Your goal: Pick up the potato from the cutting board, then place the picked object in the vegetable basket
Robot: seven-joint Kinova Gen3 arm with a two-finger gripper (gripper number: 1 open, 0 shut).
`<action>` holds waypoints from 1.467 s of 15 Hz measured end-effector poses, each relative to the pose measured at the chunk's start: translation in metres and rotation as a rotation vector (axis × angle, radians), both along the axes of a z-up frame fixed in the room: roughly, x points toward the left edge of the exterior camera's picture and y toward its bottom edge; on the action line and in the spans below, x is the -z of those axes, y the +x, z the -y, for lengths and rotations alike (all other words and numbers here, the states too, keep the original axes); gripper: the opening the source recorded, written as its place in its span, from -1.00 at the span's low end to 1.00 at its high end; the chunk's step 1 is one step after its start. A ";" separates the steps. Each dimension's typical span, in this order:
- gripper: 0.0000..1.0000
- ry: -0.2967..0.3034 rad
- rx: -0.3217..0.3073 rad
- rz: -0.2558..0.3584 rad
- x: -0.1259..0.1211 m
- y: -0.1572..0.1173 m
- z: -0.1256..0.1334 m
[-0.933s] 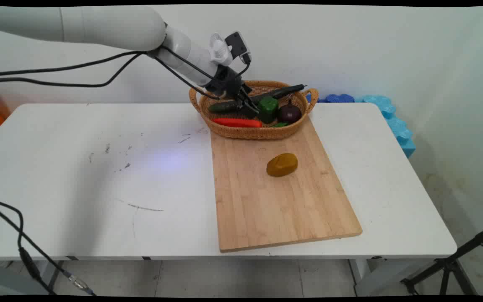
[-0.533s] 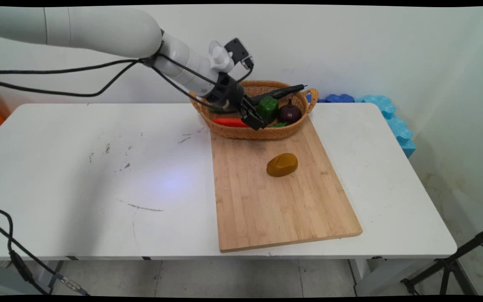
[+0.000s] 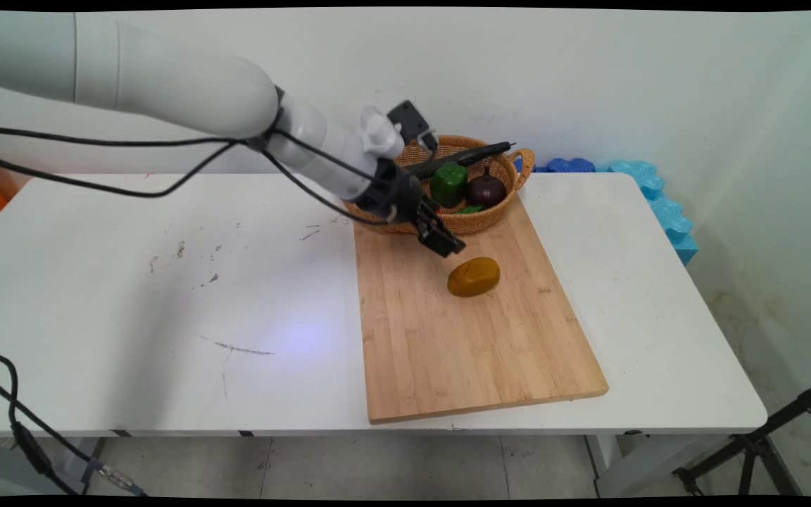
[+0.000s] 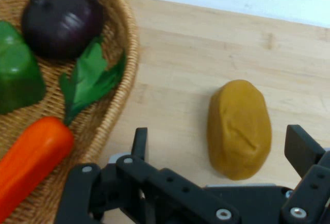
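The gripper (image 3: 445, 246) hangs just above the far part of the wooden cutting board (image 3: 469, 338), centre of the main view, with its jaws spread apart and nothing between them. In the hand view the gripper (image 4: 221, 154) shows one finger (image 4: 139, 142) low at centre-left and the other at the right edge, and the brown potato (image 4: 239, 129) lies on the board in the gap ahead of them, closer to the right finger. In the main view the potato (image 3: 474, 276) sits just right of and below the fingertips, near but apart from them.

Just above the gripper in the main view, at the board's far end, stands a wicker basket (image 3: 522, 165). It holds a green pepper (image 3: 448, 183), a dark purple onion (image 3: 486, 190) to its right, and a long dark vegetable (image 3: 462, 155) across the back. The hand view adds an orange carrot (image 4: 32, 157) at lower left with green leaves (image 4: 87, 82). The board lies on the white table (image 3: 166, 296); blue foam pieces (image 3: 648, 190) sit at upper right against the wall.
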State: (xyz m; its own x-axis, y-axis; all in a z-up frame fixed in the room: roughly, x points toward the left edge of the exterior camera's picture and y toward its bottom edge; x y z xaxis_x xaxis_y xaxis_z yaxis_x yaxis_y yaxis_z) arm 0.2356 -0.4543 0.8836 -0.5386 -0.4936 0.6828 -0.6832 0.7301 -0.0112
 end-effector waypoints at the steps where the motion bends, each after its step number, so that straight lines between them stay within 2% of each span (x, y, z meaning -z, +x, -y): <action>1: 1.00 0.003 0.006 -0.001 0.006 -0.004 -0.003; 10: 1.00 0.001 0.055 0.038 0.064 -0.025 -0.003; 15: 1.00 -0.006 0.077 0.047 0.086 -0.034 0.003; 16: -1.00 -0.009 0.081 0.048 0.089 -0.035 0.004; 22: -1.00 -0.024 0.096 0.049 0.096 -0.039 0.005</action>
State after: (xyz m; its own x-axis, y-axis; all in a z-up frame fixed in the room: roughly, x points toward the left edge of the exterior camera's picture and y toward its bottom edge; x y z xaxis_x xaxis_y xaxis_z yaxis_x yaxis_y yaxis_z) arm 0.1970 -0.4591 0.7878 -0.6154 -0.4221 0.6657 -0.6084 0.7913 -0.0606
